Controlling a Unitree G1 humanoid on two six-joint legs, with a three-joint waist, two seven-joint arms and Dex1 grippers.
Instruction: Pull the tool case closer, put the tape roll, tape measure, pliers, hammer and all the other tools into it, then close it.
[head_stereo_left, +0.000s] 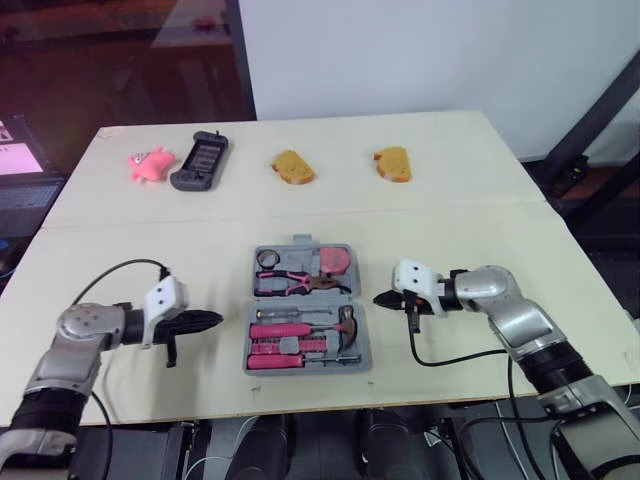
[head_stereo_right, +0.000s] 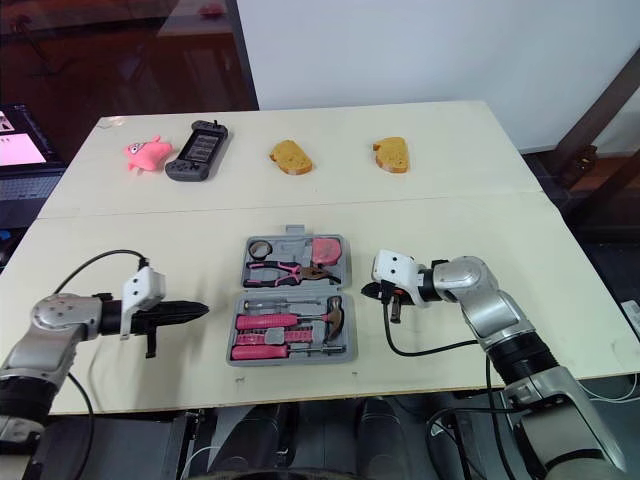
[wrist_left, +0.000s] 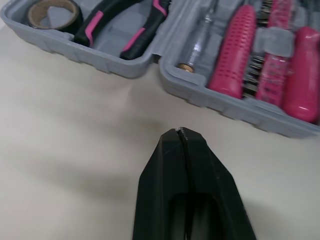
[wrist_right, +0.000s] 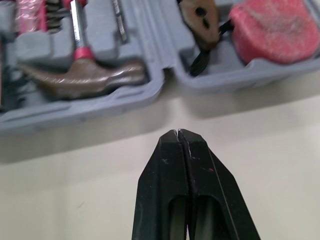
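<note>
Flanking the open tool case (head_stereo_left: 360, 350): left gripper (head_stereo_left: 216, 320) and right gripper (head_stereo_left: 379, 298).
We see both clenched empty, each just beside one side.

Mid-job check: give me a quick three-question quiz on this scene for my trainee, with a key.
1. True or false: the tool case lies open on the table.
2. Multiple choice: the hammer lies A) on the bare table, B) in the case half nearer the robot, C) in the far half.
3. Fill in: the left gripper and the right gripper, one on each side of the case, both have their fingers ____.
Key: 1 true; 2 B; 3 shut.
</note>
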